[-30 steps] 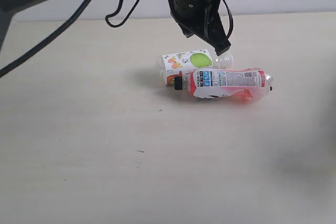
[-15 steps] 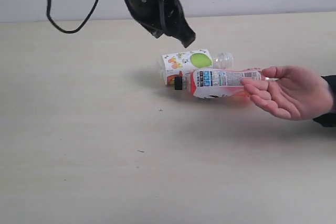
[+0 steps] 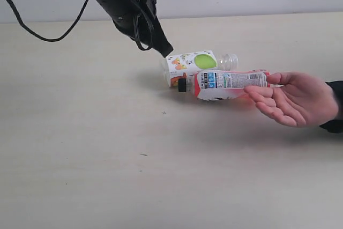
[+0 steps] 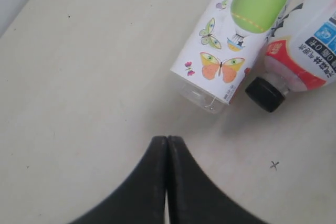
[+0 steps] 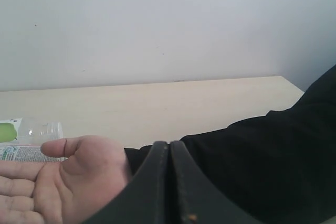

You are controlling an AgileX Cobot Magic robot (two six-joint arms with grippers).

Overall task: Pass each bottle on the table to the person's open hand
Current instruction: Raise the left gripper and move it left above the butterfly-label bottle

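Note:
Two bottles lie side by side on the table [image 3: 80, 148]. One has a butterfly-and-fruit print label [image 3: 190, 64] [image 4: 231, 45]. The other is pink-red [image 3: 228, 84] [image 4: 307, 40] with a black cap [image 4: 265, 94]. The person's open hand [image 3: 292, 97] [image 5: 63, 182] rests palm up at the pink-red bottle's base end. My left gripper [image 3: 166, 52] [image 4: 167, 139] is shut and empty, hovering just beside the print bottle's end, apart from it. My right gripper [image 5: 169, 144] is shut and empty, off to the side, clear of the person's wrist. It does not show in the exterior view.
The person's black sleeve [image 5: 273, 161] [image 3: 335, 105] fills the space on the right near my right gripper. The left arm's black cable [image 3: 48, 36] hangs over the table at the back left. A pale wall [image 5: 157, 24] stands behind the table.
My left arm has swung leftward and lower, its tip now by the print bottle. The person's hand came in from the right and settled open beside the pink-red bottle.

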